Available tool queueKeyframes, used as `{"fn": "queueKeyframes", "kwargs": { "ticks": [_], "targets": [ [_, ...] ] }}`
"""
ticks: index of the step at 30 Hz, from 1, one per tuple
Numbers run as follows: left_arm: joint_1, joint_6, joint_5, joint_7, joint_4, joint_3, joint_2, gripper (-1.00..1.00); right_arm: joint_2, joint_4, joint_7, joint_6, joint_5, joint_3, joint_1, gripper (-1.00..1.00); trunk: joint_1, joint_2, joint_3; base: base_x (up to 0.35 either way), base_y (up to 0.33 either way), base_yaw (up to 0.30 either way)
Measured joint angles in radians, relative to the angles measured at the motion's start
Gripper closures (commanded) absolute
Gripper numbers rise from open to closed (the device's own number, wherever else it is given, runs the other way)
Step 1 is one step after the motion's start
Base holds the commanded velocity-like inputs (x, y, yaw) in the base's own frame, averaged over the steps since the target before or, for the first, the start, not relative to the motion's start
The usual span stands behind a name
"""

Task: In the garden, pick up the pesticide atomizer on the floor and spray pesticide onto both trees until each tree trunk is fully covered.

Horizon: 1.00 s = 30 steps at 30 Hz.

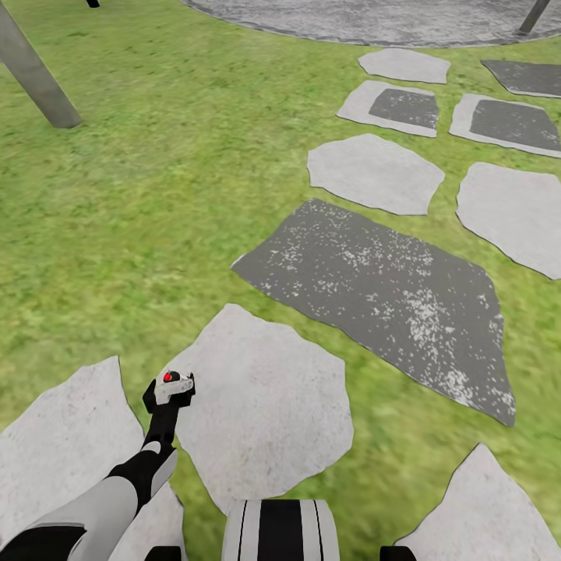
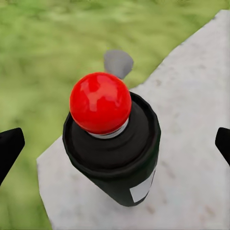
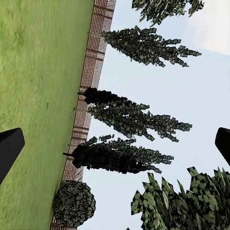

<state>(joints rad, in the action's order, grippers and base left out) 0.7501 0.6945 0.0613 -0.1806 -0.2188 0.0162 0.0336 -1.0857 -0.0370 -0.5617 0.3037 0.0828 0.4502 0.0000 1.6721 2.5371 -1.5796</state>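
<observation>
The pesticide atomizer (image 1: 173, 382) is seen between the fingers of the left end effector (image 1: 168, 389), above a stepping stone (image 1: 265, 405) near the robot. More stones (image 1: 374, 173) lie ahead and right. A tree trunk (image 1: 35, 74) stands far left on the lawn (image 1: 140, 195).

Left pincer (image 1: 169, 387) extended (jaws spread), right pincer (image 3: 115, 148) open

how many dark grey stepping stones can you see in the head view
4 dark stones: one large speckled slab in the middle, two smaller slabs set inside pale borders farther ahead, and one at the upper right edge, cut off by the frame. More may lie beyond the view.
</observation>
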Motion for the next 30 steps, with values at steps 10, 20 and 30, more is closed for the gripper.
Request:
{"fn": "queueKeyframes", "kwargs": {
  "ticks": [10, 20, 30],
  "targets": [
    [0.000, 0.000, 0.002, 0.001, 0.000, 0.000, 0.000, 1.00, -0.002, 0.001, 0.001, -0.002, 0.000, 0.000, 0.000, -1.00, 0.000, 0.000, 0.000, 0.000, 0.000, 0.000],
    [0.000, 0.000, 0.002, 0.000, -0.001, 0.000, 0.000, 1.00, -0.002, 0.000, 0.001, -0.002, -0.001, 0.000, 0.000, -1.00, 0.000, 0.000, 0.000, 0.000, 0.000, 0.000],
    [0.000, 0.000, 0.002, 0.000, -0.012, 0.000, 0.000, 1.00, -0.003, 0.001, 0.000, -0.002, -0.001, 0.000, 0.000, -1.00, -0.001, 0.000, 0.008, 0.000, 0.000, 0.000]
  ]
}}
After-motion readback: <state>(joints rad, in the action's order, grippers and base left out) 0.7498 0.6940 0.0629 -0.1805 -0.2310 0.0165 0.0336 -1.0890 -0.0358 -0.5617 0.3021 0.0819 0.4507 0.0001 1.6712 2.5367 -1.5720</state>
